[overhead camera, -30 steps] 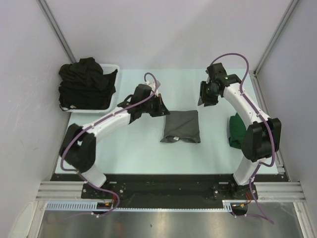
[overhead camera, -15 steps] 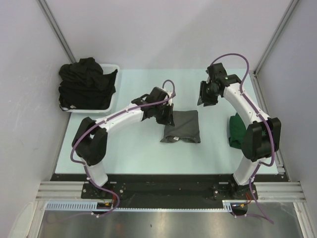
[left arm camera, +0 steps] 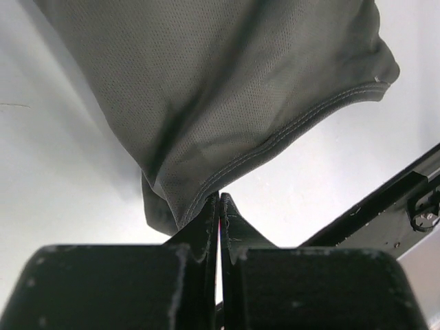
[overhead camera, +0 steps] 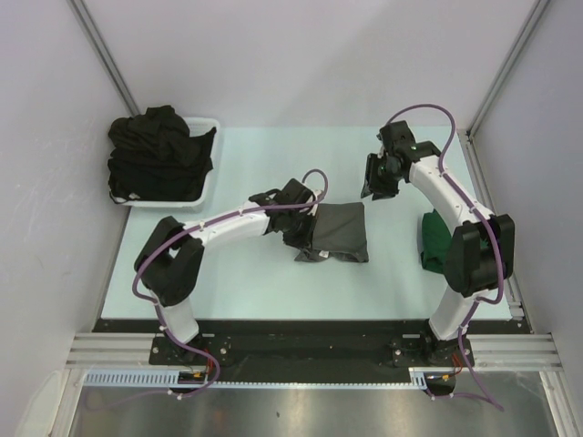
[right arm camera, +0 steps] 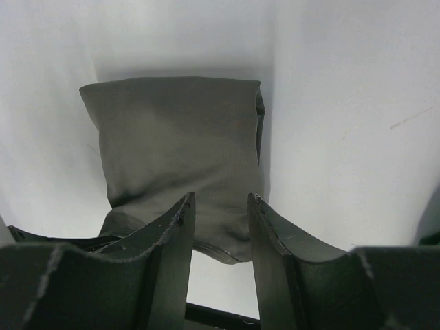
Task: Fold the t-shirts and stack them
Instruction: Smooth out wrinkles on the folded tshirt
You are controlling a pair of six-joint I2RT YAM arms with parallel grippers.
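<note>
From my station I take the folded charcoal grey t-shirt (overhead camera: 339,232) as my reference; it lies flat near the middle of the surface (overhead camera: 246,273). The left arm bends sharply at its elbow on the near left of the shirt, and its forearm runs low and nearly level across to the shirt's left edge. The left end effector (overhead camera: 305,229) is clenched, jaws pressed flat together. In the left wrist view its tips (left arm camera: 220,201) sit right at the stitched hem of the shirt (left arm camera: 227,89), and I cannot tell whether any fabric is caught between them.

The right arm climbs from its base, elbows high to the right of the grey shirt, then curves back inward. Its right end effector (overhead camera: 377,180) hangs above the surface just beyond the shirt's far right corner, released, jaws parted with nothing between them (right arm camera: 220,201), looking down on the shirt (right arm camera: 179,137).

A dark green t-shirt (overhead camera: 435,238) lies right of the grey one, partly under the right elbow. Black t-shirts (overhead camera: 155,155) are heaped in a white basket (overhead camera: 206,187) far to its left.
</note>
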